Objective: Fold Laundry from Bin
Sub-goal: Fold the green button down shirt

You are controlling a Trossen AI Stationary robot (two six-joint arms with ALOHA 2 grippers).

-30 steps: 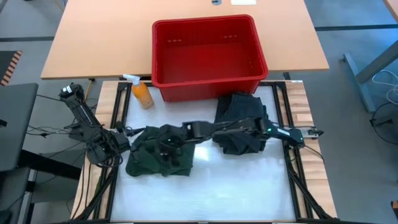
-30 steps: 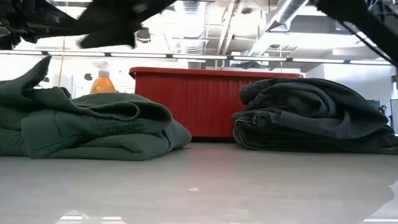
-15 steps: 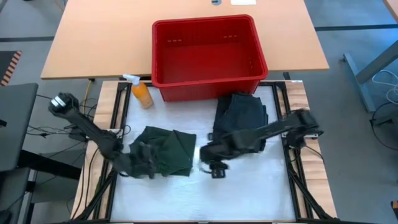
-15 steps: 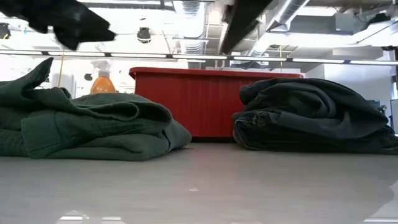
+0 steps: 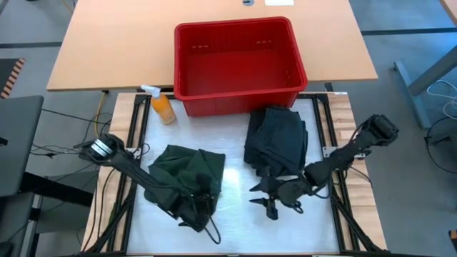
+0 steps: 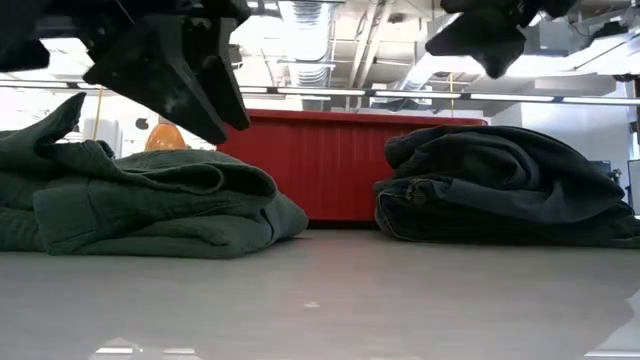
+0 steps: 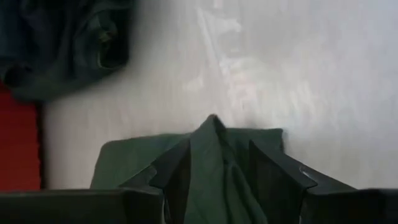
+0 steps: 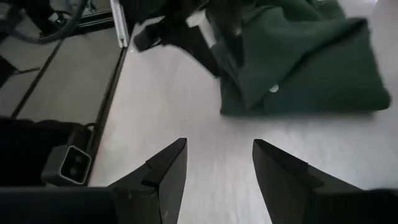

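Observation:
A dark green garment (image 5: 187, 173) lies folded on the white table, left of centre; it also shows in the low view (image 6: 150, 205). A black garment (image 5: 275, 137) lies folded to its right, just in front of the red bin (image 5: 235, 61), which shows nothing inside. My left gripper (image 5: 194, 214) is open and hangs above the green garment's near edge (image 7: 211, 155), clear of it in the low view (image 6: 170, 60). My right gripper (image 5: 273, 202) is open and empty above bare table between the two garments, toward the near edge (image 8: 214, 168).
An orange spray bottle (image 5: 163, 107) stands at the bin's left front corner. Black rails (image 5: 136, 135) run along the table's left and right sides. A wooden table (image 5: 107, 43) lies behind the bin. Bare white table (image 5: 243, 232) spreads along the near edge.
My right gripper has drawn back from over the green garment toward the table's right and near edge. My left gripper has swung in from the table's left side to above the green garment's near edge. Both folded garments have kept still.

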